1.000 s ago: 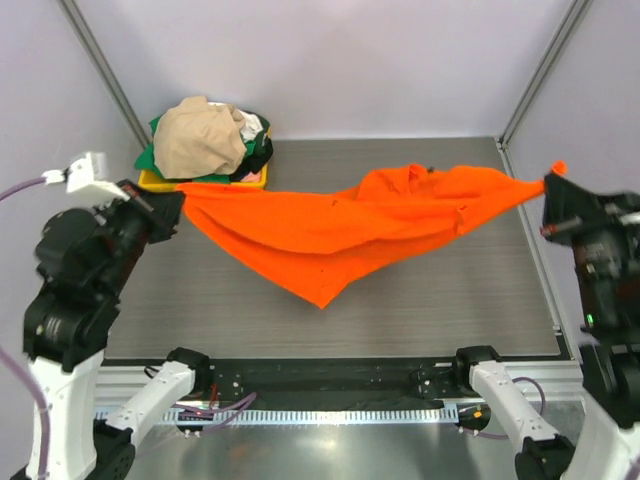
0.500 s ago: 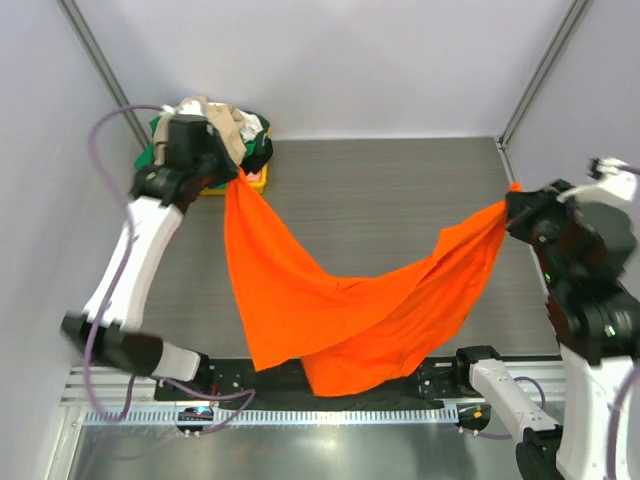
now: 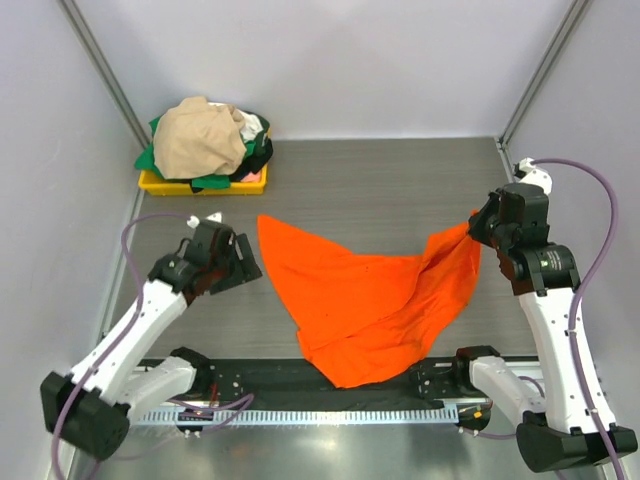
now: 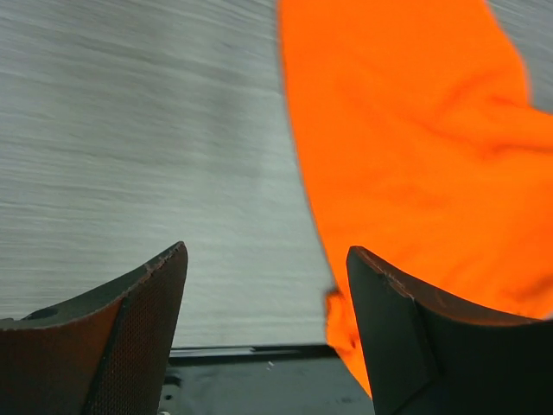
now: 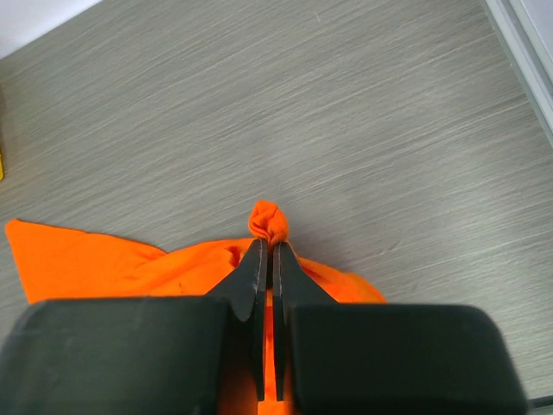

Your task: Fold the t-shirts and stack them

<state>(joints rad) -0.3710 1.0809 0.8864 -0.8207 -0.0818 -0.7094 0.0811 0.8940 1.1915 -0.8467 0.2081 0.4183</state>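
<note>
Checked left gripper first: jaws wide apart, nothing between the fingers, bare table under the gap. Placed it low over the left half of the table, just beside the left edge of the orange t-shirt, with a thin strip of tabletop between in the top view. Could not tell contact from the wrist view, with cloth running right behind the right-hand finger there.

Found right gripper clamped tight on a bunched corner of the orange t-shirt, with a small knob of cloth poking out past the fingertips. Put that gripper at the right side of the table, raised, with the pinched corner lifted off the surface and cloth hanging from it down to the tabletop.

Logged the rest of the orange t-shirt lying crumpled and unfolded across the middle of the table, left corner pointing toward the far side, near end draped over the black strip at the table's near edge between the two arm bases.

Noted the other t-shirts heaped in a yellow bin at the far left corner: beige t-shirt on top, dark green, white and black showing around it. Kept only a little apart from the orange one and from the left gripper.
</note>
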